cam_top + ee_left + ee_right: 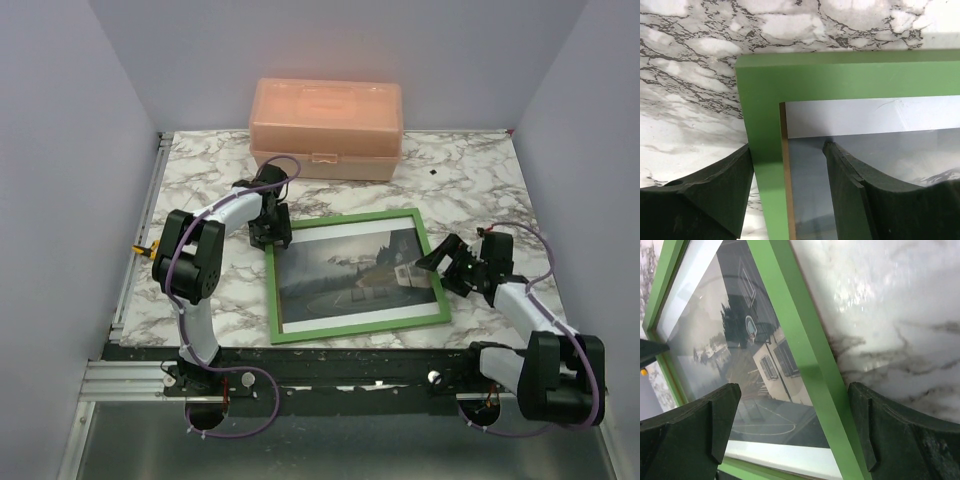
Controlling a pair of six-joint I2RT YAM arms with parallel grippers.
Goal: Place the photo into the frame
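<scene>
Here's the frame (347,219), flat on the desk (200,180) with its green face up, a little toward the near edge and roughly midway between the left and right edges. The photo (355,272) shows through the opening: grey sky, road, white house, and white border all inside the green.

The left jaws are at the frame's far-left corner. They are spread wide and straddle the left rail, one finger outside over the marble and the other inside over the print. They're clamped on nothing, though I can't tell if the outer finger just brushes the rail.

The right jaws are at the right rail. They too gape wide, with the green strip running between the fingers and a gap on the inner side only, so they hold nothing either.

The peach box (327,128) sits against the far edge, well apart from the action.

How far along is the task? Judging from this, the main job looks done, because the print reads as seated inside the frame. The left wrist view shows one catch: a thin brown sliver between the green rail and the photo's left border. That may mean the print sits slightly off to one side. What's left, I'd say, is at most a small squaring nudge before both arms back clear. Whether anything is fastened behind the frame can't be seen.
</scene>
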